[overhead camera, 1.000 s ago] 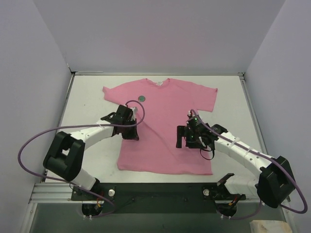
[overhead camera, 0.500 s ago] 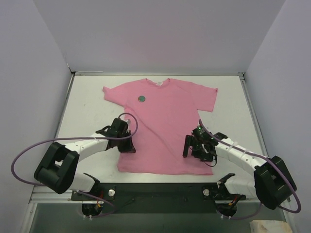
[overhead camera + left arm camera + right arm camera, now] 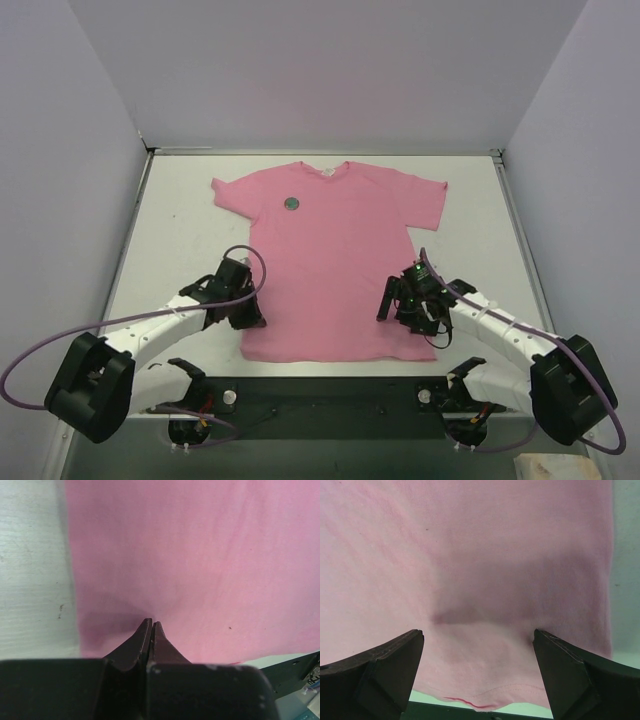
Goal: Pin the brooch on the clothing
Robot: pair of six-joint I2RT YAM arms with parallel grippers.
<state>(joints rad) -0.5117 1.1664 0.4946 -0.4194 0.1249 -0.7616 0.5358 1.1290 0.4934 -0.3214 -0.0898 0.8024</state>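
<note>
The brooch (image 3: 291,203) sits on the upper chest of the clothing (image 3: 340,260), spread flat with its collar toward the tabletop's (image 3: 180,200) far edge, while the left fingers (image 3: 145,640), pressed together, draw the cloth toward the near edge, and the right fingers (image 3: 385,665), wide apart and empty, hang over the hem.

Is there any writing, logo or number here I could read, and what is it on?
Nothing reads clearly.
Neck label on the pink T-shirt: too small to read.
White sticker on the dark frame, left wrist view: letters blurred and cut off, unreadable.
Brooch: no marking visible.
</note>
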